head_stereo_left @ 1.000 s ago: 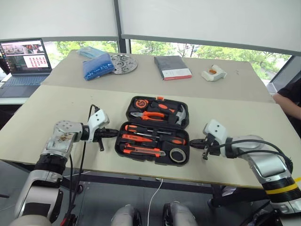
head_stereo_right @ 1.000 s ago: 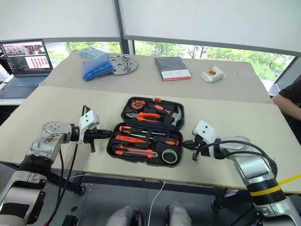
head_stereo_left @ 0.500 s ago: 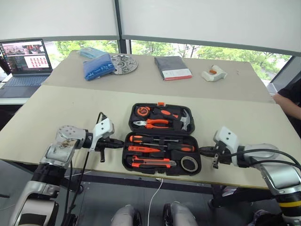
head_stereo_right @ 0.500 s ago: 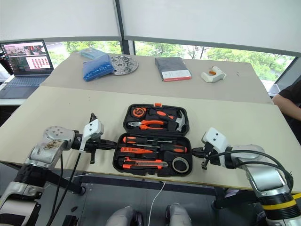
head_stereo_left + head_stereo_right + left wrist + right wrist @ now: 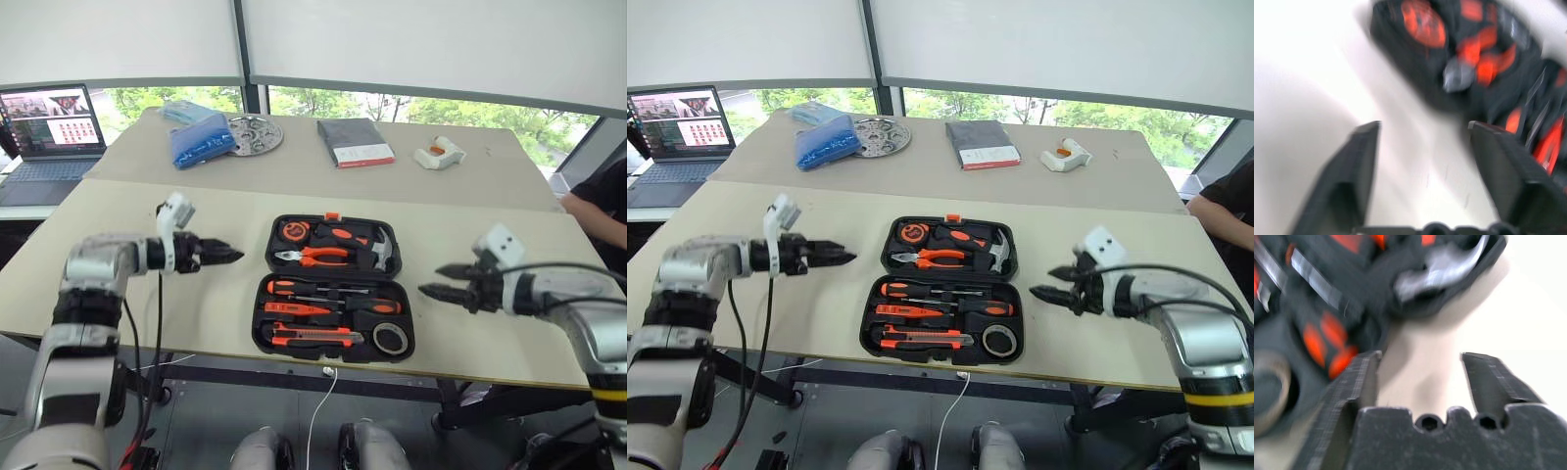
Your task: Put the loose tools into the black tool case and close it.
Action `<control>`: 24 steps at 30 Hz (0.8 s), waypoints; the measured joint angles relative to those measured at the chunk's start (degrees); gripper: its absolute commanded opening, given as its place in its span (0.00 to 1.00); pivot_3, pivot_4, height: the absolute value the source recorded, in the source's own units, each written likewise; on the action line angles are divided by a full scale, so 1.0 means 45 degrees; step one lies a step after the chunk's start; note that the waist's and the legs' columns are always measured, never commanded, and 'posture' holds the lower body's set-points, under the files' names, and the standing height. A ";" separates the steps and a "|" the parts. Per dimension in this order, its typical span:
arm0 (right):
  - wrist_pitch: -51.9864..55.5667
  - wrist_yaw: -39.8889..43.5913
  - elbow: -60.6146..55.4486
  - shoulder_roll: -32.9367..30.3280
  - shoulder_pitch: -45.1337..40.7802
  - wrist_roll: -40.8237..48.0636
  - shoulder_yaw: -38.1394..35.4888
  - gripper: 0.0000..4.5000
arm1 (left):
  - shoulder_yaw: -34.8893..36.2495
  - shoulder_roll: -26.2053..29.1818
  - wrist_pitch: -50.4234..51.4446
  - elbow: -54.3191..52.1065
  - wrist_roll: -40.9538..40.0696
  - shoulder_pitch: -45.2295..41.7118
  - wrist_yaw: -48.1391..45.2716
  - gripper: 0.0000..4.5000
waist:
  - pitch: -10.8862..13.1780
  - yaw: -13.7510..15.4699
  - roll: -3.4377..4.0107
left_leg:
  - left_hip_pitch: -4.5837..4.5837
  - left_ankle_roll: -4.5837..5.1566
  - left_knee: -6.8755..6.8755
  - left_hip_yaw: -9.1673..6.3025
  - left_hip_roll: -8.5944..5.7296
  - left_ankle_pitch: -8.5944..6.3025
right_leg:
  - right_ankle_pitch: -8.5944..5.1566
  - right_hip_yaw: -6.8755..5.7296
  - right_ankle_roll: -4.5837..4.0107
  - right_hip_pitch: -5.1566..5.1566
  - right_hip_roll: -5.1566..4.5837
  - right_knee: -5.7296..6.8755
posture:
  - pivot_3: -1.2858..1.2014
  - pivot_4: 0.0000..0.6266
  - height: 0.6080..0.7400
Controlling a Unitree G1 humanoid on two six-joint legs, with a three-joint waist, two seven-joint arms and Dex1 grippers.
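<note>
The black tool case (image 5: 333, 287) lay open and flat on the table (image 5: 196, 211), near its front edge. Screwdrivers (image 5: 328, 290), a utility knife (image 5: 313, 338) and a grey tape roll (image 5: 393, 339) sat in the slots of the nearer half, with the pliers (image 5: 315, 258) and hammer (image 5: 384, 248) in the farther half. The left gripper (image 5: 223, 256) hovered just left of the case and the right gripper (image 5: 438, 281) just right of it, each with fingers spread wide and holding nothing. The case looked rigid, moulded plastic, fairly heavy with steel tools, its textured shell unlikely to slip. The farther half seemed best taken at its far rim beside the orange latch (image 5: 333, 215) and swung over on the hinge, since the loaded lid would probably drop hard.
</note>
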 measured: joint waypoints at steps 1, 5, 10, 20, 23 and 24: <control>0.0328 -0.0322 0.0600 0.0407 -0.0699 -0.0022 0.0167 1.00 | -0.0026 -0.0437 0.0416 0.0489 0.0002 -0.0417 0.0323 1.00 | 0.0000 -0.0007 0.0000 | -0.0004 0.0010 0.0000 0.0006 -0.0006 0.0011 | 0.0001 -0.0002 -0.0002 -0.0002 0.0018 0.0002 | 0.52 0.24 0.84; 0.0993 -0.1294 0.2454 0.1533 -0.2282 -0.0254 0.0672 1.00 | -0.0110 -0.1435 0.0952 0.2048 0.0119 -0.1188 0.1317 1.00 | 0.0000 -0.0056 0.0001 | -0.0047 0.0012 -0.0007 0.0034 -0.0018 0.0015 | 0.0010 -0.0002 -0.0020 -0.0054 0.0039 0.0007 | 0.52 0.24 0.84; 0.1192 -0.2383 0.5479 0.2530 -0.3731 -0.0734 0.0685 0.68 | 0.0200 -0.2302 0.0139 0.4065 0.0396 -0.2111 0.2882 0.75 | 0.0000 -0.0077 0.0002 | -0.0082 0.0011 -0.0021 0.0060 -0.0035 0.0015 | 0.0048 -0.0068 -0.0084 -0.0089 0.0042 -0.0002 | 0.52 0.24 0.84; 0.0776 -0.2394 0.5908 0.2729 -0.4016 -0.1278 0.1013 0.00 | 0.0421 -0.2280 -0.0571 0.4849 0.0586 -0.2422 0.2963 0.01 | -0.0011 -0.0183 0.0007 | -0.0011 -0.0004 -0.0010 0.0072 -0.0070 0.0017 | 0.0002 -0.0029 -0.0007 -0.0067 -0.0035 0.0095 | 0.52 0.24 0.84; 0.0732 -0.2412 0.5840 0.2777 -0.4002 -0.1324 0.1005 0.00 | 0.0405 -0.2312 -0.0600 0.4840 0.0736 -0.2422 0.2964 0.01 | -0.0013 -0.0199 0.0007 | -0.0003 -0.0105 -0.0006 0.0073 -0.0083 -0.0040 | 0.0003 0.0021 -0.0005 -0.0065 -0.0065 0.0118 | 0.52 0.24 0.84; 0.0727 -0.2410 0.5804 0.2779 -0.3982 -0.1346 0.1006 0.00 | 0.0396 -0.2327 -0.0604 0.4807 0.0795 -0.2420 0.2960 0.01 | -0.0015 -0.0198 0.0007 | 0.0000 -0.0105 -0.0004 0.0073 -0.0084 -0.0040 | 0.0004 0.0034 -0.0008 -0.0067 -0.0064 0.0135 | 0.52 0.24 0.84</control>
